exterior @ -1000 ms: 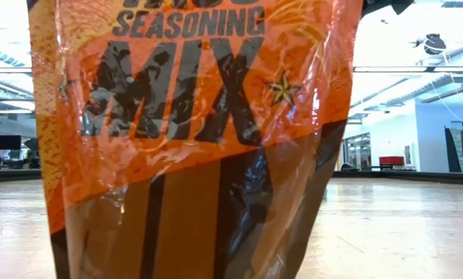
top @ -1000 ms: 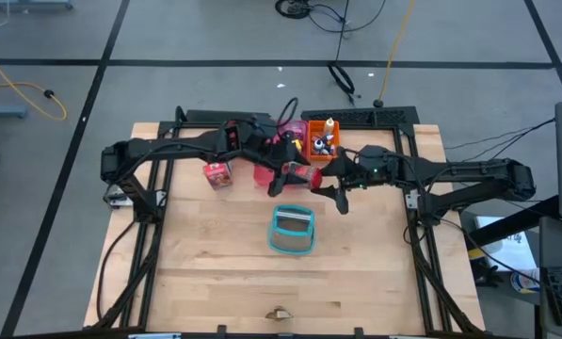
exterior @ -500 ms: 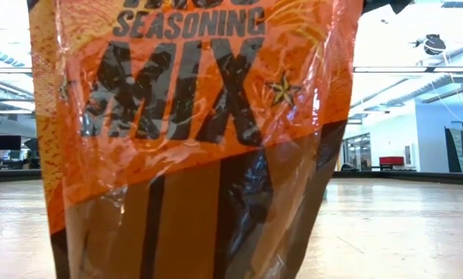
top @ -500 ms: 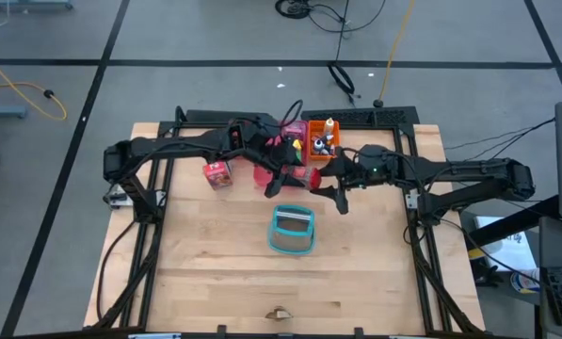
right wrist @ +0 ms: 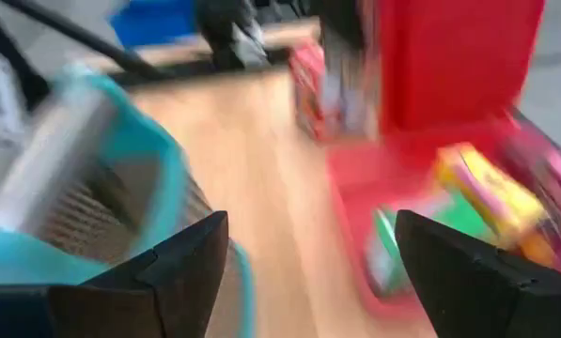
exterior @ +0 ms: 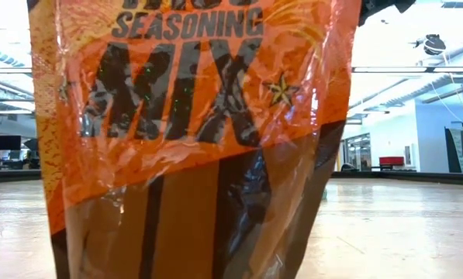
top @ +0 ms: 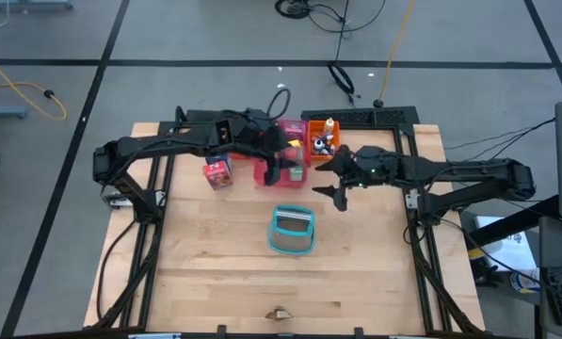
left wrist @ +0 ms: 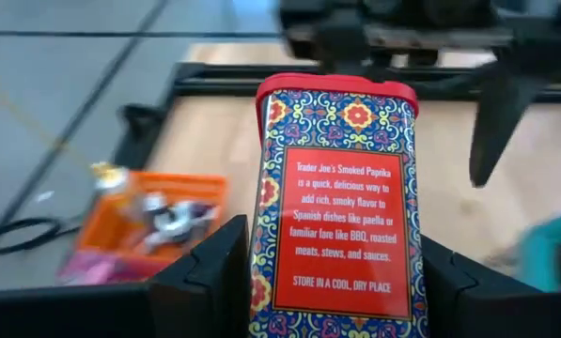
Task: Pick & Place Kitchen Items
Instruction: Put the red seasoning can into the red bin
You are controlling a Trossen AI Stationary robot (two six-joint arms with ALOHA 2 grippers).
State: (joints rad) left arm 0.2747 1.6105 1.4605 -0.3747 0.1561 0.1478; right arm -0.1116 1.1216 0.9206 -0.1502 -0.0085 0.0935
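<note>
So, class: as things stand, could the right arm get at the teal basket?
Probably yes. The right gripper hangs open and empty just beside the teal basket, with bare table between them; the left gripper holds the paprika tin elsewhere.

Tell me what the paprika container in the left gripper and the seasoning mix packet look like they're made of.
Smoked paprika tin, held in the left gripper: likely printed metal, judging by its crisp rectangular body, rounded red rim and smooth patterned surface. Seasoning mix packet: thin glossy plastic or foil film, shown by its crinkles and bright reflections.
</note>
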